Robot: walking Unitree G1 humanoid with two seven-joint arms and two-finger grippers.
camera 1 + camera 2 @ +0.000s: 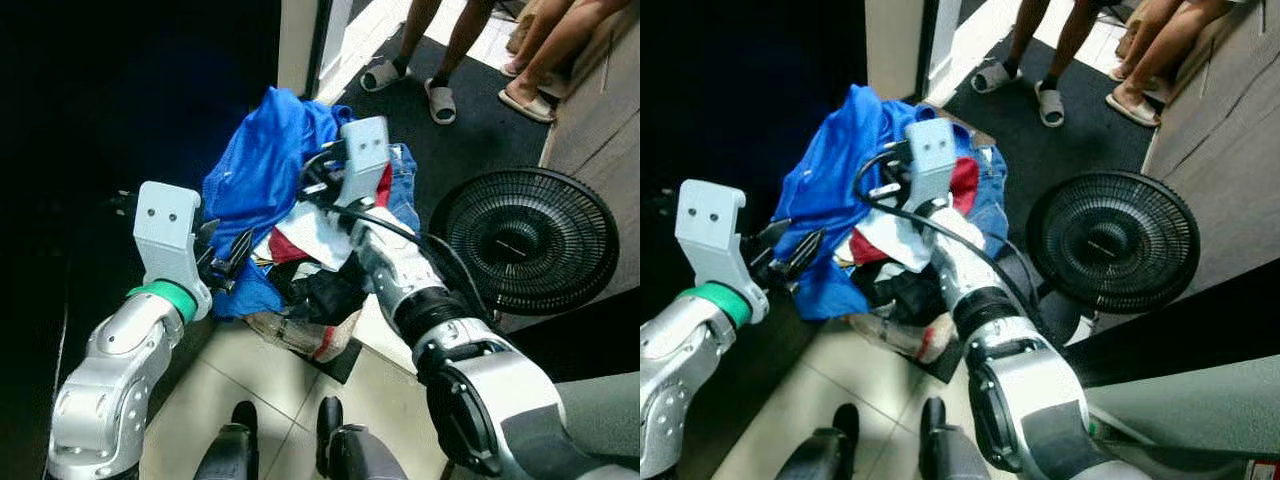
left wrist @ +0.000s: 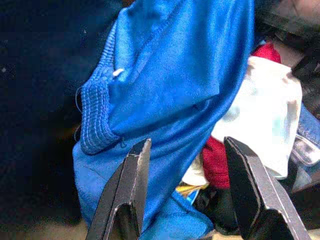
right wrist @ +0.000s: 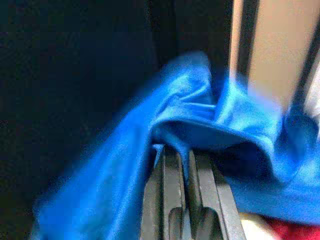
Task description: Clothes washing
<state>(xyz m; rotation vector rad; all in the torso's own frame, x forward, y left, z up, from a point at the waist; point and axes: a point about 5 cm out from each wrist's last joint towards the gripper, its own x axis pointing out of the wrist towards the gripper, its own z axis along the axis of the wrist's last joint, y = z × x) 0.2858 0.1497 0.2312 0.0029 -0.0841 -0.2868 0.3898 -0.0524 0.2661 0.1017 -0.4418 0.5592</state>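
Note:
A shiny blue garment (image 1: 260, 160) lies on top of a heap of laundry with white (image 1: 320, 230), red, black (image 1: 325, 295) and denim (image 1: 405, 185) pieces. My right gripper (image 1: 316, 178) reaches over the heap; in the right wrist view it (image 3: 187, 156) is shut, with a fold of the blue garment (image 3: 200, 125) pinched at its tips. My left gripper (image 1: 232, 256) is at the heap's left edge. In the left wrist view it (image 2: 185, 150) is open, with the blue garment (image 2: 170, 75) just beyond its fingers (image 2: 131, 180).
A black floor fan (image 1: 525, 240) lies to the right of the heap. Two people's legs in sandals (image 1: 430, 70) stand on the dark mat behind. A pale door frame (image 1: 297, 45) rises at the back. A large dark area (image 1: 110, 90) lies to the left.

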